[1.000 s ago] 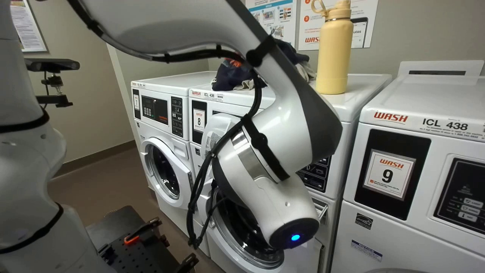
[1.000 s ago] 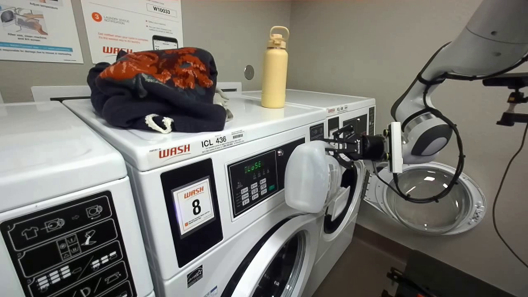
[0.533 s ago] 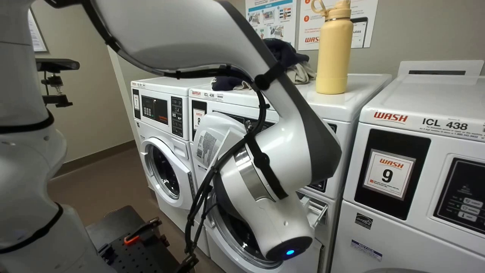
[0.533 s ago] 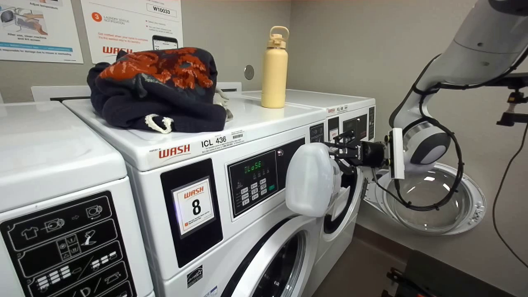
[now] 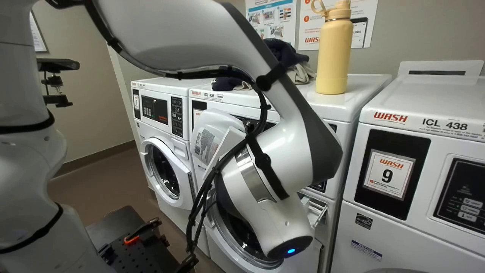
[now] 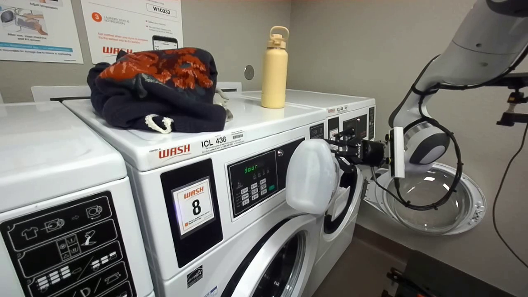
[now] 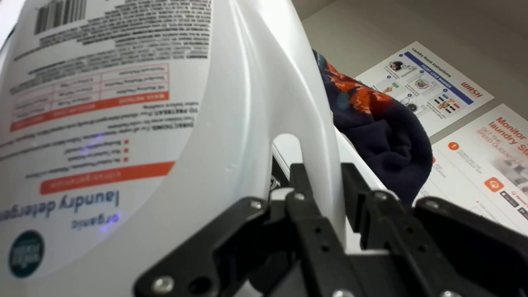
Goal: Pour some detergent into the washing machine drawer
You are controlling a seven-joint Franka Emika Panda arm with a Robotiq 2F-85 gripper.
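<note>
Pinching the handle (image 7: 315,154) of the organic laundry detergent jug (image 6: 311,177), the end effector (image 7: 324,181) holds it in front of washing machine 8 (image 6: 247,229). In an exterior view, the dispenser drawer (image 5: 315,214) stands pulled out, partly behind the arm (image 5: 288,140).

In exterior view: camera close to arm (image 5: 284,136), slightly high, looking slantwise past washer 9 (image 5: 413,178). In exterior view: camera on opposite side, facing toward arm, washer 8 (image 6: 243,227) mid-frame. Both exterior views share washer 8, yellow bottle (image 6: 274,78), clothes (image 6: 156,90). Wrist view: just behind pincer (image 7: 325,177), jug (image 7: 206,156) very near, posters (image 7: 425,88) beyond.
</note>
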